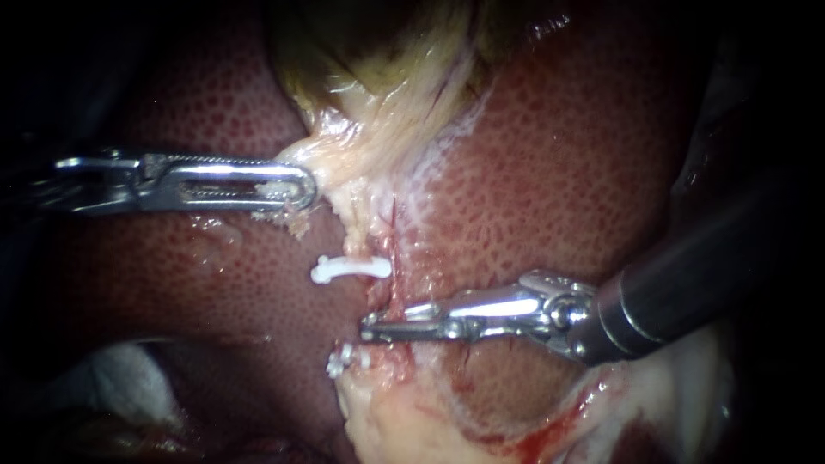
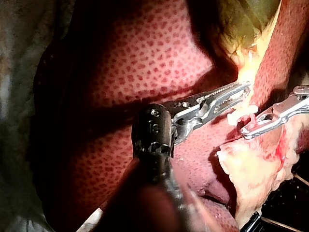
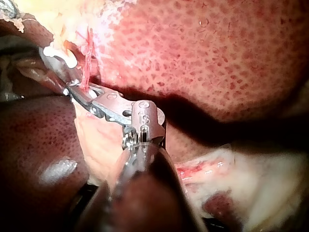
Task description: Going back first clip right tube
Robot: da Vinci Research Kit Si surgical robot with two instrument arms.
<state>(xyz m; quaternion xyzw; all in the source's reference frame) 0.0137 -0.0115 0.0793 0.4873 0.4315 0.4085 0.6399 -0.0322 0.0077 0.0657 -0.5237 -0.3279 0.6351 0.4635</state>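
Note:
My left instrument [image 1: 301,185] comes in from the left, its jaws shut on the pale lower end of the gallbladder [image 1: 378,112] and holding it taut. Below that, a pale tube [image 1: 384,288] runs down over the liver [image 1: 550,172]. One white clip [image 1: 348,269] sits across it, and a second white clip [image 1: 344,359] lies lower, near fatty tissue. My right instrument [image 1: 374,327] reaches in from the right between the two clips. Its slim jaws lie across the tube with a narrow gap showing. In the right wrist view its jaws [image 3: 72,92] rest beside a thin red strand.
Yellow fatty tissue [image 1: 404,421] with some blood lies under the right instrument's jaws. White gauze [image 1: 112,369] shows at the lower left. In the left wrist view the right instrument [image 2: 248,129] lies just ahead of my left instrument [image 2: 244,89].

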